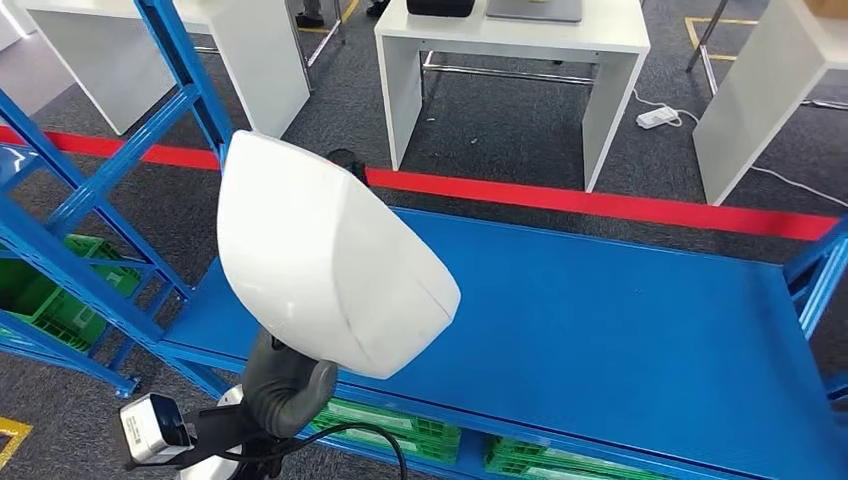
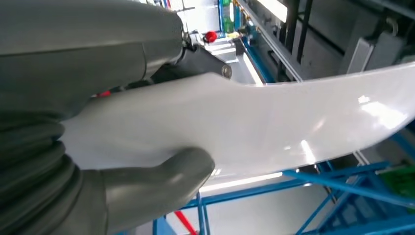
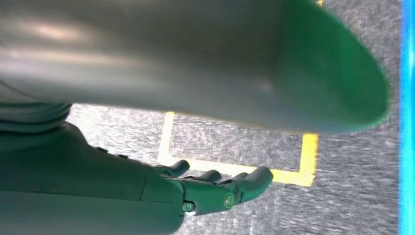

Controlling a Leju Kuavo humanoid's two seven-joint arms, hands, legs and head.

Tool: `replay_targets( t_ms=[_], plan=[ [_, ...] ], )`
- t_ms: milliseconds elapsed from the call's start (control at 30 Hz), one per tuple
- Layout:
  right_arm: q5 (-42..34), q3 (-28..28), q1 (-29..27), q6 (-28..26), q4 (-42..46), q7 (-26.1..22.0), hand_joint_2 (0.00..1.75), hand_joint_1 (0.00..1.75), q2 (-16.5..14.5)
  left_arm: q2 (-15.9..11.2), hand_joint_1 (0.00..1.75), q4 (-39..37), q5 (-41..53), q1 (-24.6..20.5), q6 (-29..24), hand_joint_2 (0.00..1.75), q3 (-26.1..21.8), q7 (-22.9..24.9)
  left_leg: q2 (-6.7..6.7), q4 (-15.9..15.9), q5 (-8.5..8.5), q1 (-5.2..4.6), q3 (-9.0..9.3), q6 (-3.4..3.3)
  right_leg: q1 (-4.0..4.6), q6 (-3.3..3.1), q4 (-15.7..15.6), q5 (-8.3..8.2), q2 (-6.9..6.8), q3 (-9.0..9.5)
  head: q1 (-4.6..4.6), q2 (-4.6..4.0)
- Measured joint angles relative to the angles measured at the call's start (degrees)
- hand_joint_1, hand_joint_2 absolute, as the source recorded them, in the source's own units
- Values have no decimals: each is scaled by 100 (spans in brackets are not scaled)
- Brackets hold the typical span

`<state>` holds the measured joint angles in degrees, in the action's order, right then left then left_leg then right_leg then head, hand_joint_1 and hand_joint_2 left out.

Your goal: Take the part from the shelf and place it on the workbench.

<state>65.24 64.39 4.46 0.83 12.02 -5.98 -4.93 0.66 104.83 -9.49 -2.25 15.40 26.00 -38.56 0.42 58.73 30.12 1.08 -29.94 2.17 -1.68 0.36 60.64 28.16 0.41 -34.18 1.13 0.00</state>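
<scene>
Clearly the white part (image 1: 325, 260) is a thin moulded shell, glossy and curved; I judge it light and fairly stiff, but slippery, and its smooth face could scratch or crack if it knocks the blue shelf (image 1: 620, 330). It is wide, so a hold at one edge lets it swing; a firm pinch near the rim, as now, seems the sensible place. The part is lifted above the shelf deck, not touching it. The left hand (image 1: 285, 385) holds it from below: in the left wrist view the thick thumb (image 2: 161, 178) presses one face of the part (image 2: 274, 127) and the fingers lie behind. The right hand (image 3: 220, 188) hangs over the floor with nothing in it, fingers loosely curled.
</scene>
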Motion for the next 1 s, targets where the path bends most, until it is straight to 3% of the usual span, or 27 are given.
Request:
replay_targets(
  t_ms=[67, 167, 200, 233, 267, 367, 400, 500, 533, 567, 667, 700, 733, 767, 833, 900, 933, 1000],
  plan=[
    [0, 0, 15, 0, 0, -16, 0, 0, -2, -1, 175, -50, 1, -81, 14, 175, 8, 18, -5, 276, 247, 13, -119, 39, 5, -97, -15, -59, -5, -65, -30, 0],
    [16, -2, 30, 0, 0, -35, 0, 0, -3, -2, 175, -132, 1, -156, 16, 175, 13, 33, -11, 1304, 882, 5, -519, 47, 51, -172, -13, -164, -9, -209, -83, 0],
    [37, -6, 32, 0, 0, -39, 0, 0, -2, -3, 175, -167, 1, -171, 16, 175, 13, 46, -12, 1521, 957, -1, -579, 32, 75, -183, -12, -204, -10, -264, -90, 0],
    [59, -11, 33, 0, 0, -39, 0, 0, -2, -4, 175, -203, 0, -185, 21, 175, 14, 60, -14, 1538, 923, -13, -540, 1, 99, -190, -12, -247, -9, -317, -92, 0],
    [76, -17, 37, 0, 0, -38, 0, 0, -1, -5, 175, -240, -4, -203, 35, 175, 17, 75, -16, 1327, 792, -33, -388, -47, 124, -194, -12, -293, -5, -368, -95, 0],
    [73, -27, 45, -3, 0, -32, 0, 0, 0, 2, 175, -355, -65, -327, 110, 175, 66, 107, -22, 195, 404, -131, 292, -220, 166, -165, -23, -437, 4, -474, -95, 0],
    [67, -28, 46, -7, 0, -30, 0, 0, 4, 10, 175, -397, -95, -381, 132, 175, 92, 117, -22, -7, 356, -165, 392, -245, 159, -135, -33, -485, 1, -486, -97, 0],
    [56, -28, 45, -12, 0, -27, 0, 0, 34, 48, 175, -549, -166, -503, 166, 175, 154, 146, -8, -123, 215, -202, 341, -290, 119, -18, -93, -618, -12, -493, -108, 0],
    [55, -28, 40, -7, 0, -28, 0, 0, 49, 63, 175, -604, -183, -532, 170, 175, 175, 152, 2, -151, 141, -190, 301, -325, 113, 17, -68, -561, -12, -516, -106, 0],
    [54, -28, 34, -2, 0, -32, 0, 0, 61, 78, 175, -652, -196, -555, 173, 175, 198, 151, 11, -180, 58, -172, 246, -357, 110, 47, 47, -393, -10, -563, -96, 0],
    [54, -28, 24, 4, 0, -52, 0, 0, 96, 102, 175, -783, -208, -593, 175, 175, 251, 131, 39, -185, -155, -154, -2, -391, 99, 133, 990, 430, -11, -816, -48, 0],
    [54, -28, 22, 4, 0, -60, 0, 0, 110, 102, 175, -816, -198, -592, 172, 175, 257, 116, 50, -168, -217, -152, -94, -385, 96, 158, 1293, 543, -12, -856, -40, 0],
    [55, -28, 18, 3, 0, -68, 0, 0, 126, 102, 175, -844, -185, -592, 163, 175, 262, 103, 58, -144, -274, -148, -187, -374, 91, 177, 1446, 524, -14, -819, -38, 0],
    [55, -28, 15, 2, 0, -80, 0, 0, 139, 101, 175, -865, -171, -592, 153, 175, 269, 91, 65, -114, -322, -139, -277, -358, 84, 193, 1404, 408, -16, -685, -34, 0],
    [54, -28, 18, 0, 0, -126, 0, 0, 159, 100, 175, -891, -148, -596, 134, 175, 287, 75, 71, -26, -395, -117, -443, -308, 63, 223, 744, 220, -25, -125, -26, 0],
    [41, -28, 31, 0, 0, -204, 0, 0, 164, 100, 175, -905, -131, -616, 128, 175, 309, 70, 73, 61, -446, -119, -548, -242, 76, 153, 69, 273, -17, 343, -19, 0],
    [23, -28, 34, 0, 0, -248, 0, 0, 163, 100, 175, -913, -128, -639, 126, 175, 324, 69, 72, 82, -473, -127, -568, -209, 89, 92, -73, 338, -11, 419, -20, 0],
    [-26, -28, 35, 0, -1, -328, 0, 0, 160, 100, 175, -939, -126, -693, 122, 175, 366, 72, 65, 83, -531, -127, -583, -138, 96, -41, -108, 299, -15, 391, -26, 0]
  ],
)
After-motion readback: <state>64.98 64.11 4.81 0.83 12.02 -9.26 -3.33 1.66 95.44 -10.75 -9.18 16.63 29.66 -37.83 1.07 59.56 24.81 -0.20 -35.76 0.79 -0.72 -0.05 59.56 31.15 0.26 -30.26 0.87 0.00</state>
